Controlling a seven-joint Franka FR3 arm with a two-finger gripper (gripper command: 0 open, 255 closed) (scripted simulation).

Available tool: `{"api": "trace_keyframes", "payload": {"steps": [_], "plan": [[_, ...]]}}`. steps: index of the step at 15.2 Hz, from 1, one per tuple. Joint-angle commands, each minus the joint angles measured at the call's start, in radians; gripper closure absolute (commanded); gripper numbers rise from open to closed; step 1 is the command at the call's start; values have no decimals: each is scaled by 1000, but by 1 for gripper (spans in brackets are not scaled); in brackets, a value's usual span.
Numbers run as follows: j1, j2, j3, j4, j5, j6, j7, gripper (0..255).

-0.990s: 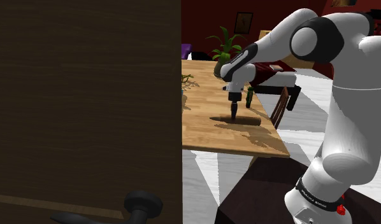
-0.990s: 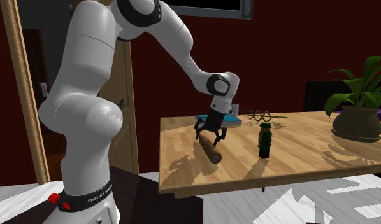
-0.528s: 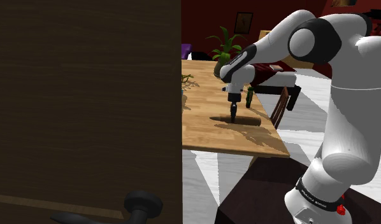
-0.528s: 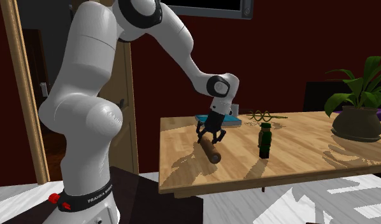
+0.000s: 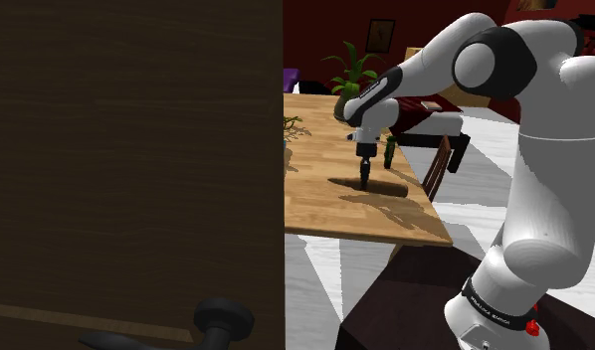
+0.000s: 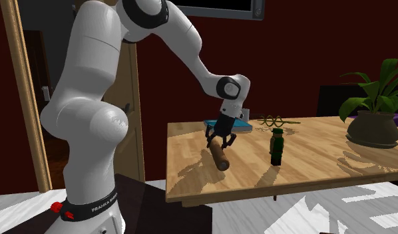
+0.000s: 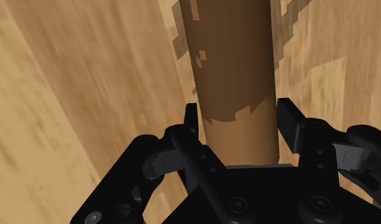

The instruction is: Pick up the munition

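The munition (image 6: 219,157), a brown cylinder, is sitting left of centre in the second exterior view, at the table (image 6: 311,159) near its left front corner. The gripper (image 6: 219,139) is coming at it from above, jaws clenching its sides near one end. Held off-centre, the free end is likely wanting to droop, so rising slowly and straight up is looking wisest

A dark wood-grained panel (image 5: 136,169) hid the worktop (image 5: 325,209) toward the shoulder view's left. In the wrist view the brown cylinder (image 7: 234,76) ran past the edge, its near end behind the end effector (image 7: 240,121).
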Motion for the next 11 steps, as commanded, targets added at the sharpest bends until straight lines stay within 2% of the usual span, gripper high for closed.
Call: {"api": "trace_keyframes", "payload": {"steps": [1,11], "plan": [[4,-22,-4,1,-11,-19,11,255],[12,-102,-16,46,-56,-130,54,255]]}}
